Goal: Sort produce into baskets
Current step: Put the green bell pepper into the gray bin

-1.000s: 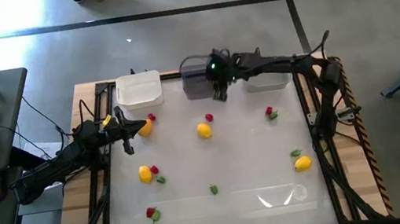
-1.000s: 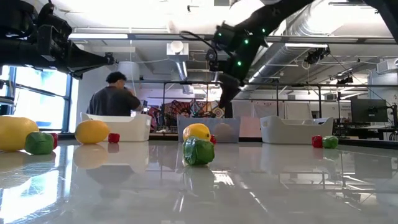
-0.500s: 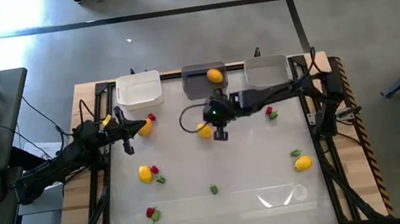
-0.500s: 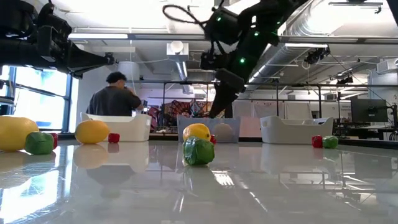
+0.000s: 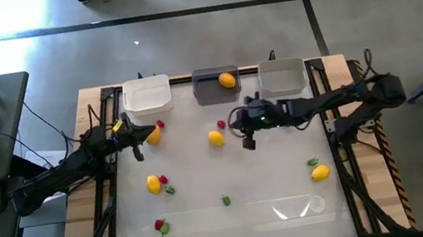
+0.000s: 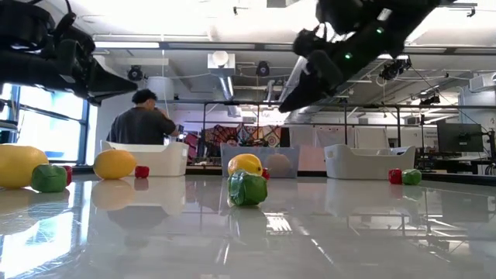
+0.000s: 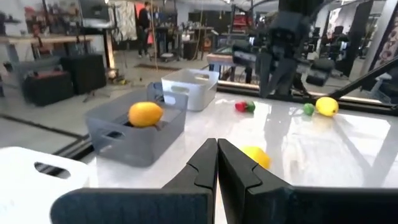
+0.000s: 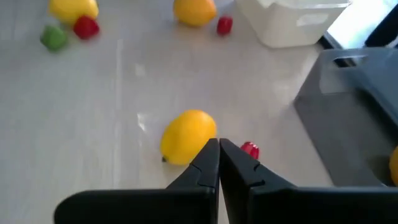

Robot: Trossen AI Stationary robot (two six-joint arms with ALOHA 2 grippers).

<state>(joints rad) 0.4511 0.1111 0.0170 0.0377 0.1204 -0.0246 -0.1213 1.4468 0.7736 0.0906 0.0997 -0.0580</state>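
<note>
My right gripper (image 5: pixel 248 141) is shut tight, fingers pressed together, nothing in it. It hangs above the table just right of a yellow lemon-like fruit (image 5: pixel 215 138); the right wrist view has that fruit (image 8: pixel 187 137) right ahead of my fingertips with a small red berry (image 8: pixel 249 149) beside it.

My left gripper (image 5: pixel 135 153) is also fully closed and empty, waiting near the table's left edge, close to an orange-yellow fruit (image 5: pixel 154 135) with a red bit touching it.

Baskets sit in a row along the far edge: white basket (image 5: pixel 147 95) on the left, dark grey basket (image 5: pixel 209 90) in the middle, light grey basket (image 5: pixel 281 79) on the right. The dark grey one holds one yellow-orange fruit (image 5: pixel 227 80). White and light grey look bare as far as I can see.

Left on the table: yellow fruit with red and green bits (image 5: pixel 153 183) front left, red-and-green piece (image 5: pixel 161 225) near the front, lone green bit (image 5: pixel 225 200) mid-front, yellow fruit (image 5: pixel 319 172) with a green bit front right, red berry (image 5: pixel 221 124) by the middle. A red-green pair by the light grey basket shows in the left wrist view (image 7: pixel 244 106); my arm covers it from above.

My call: early stage, one piece sorted, nearly all the rest to go. The yellow fruit by my left gripper looks like the next pick; I'd need to open first.
</note>
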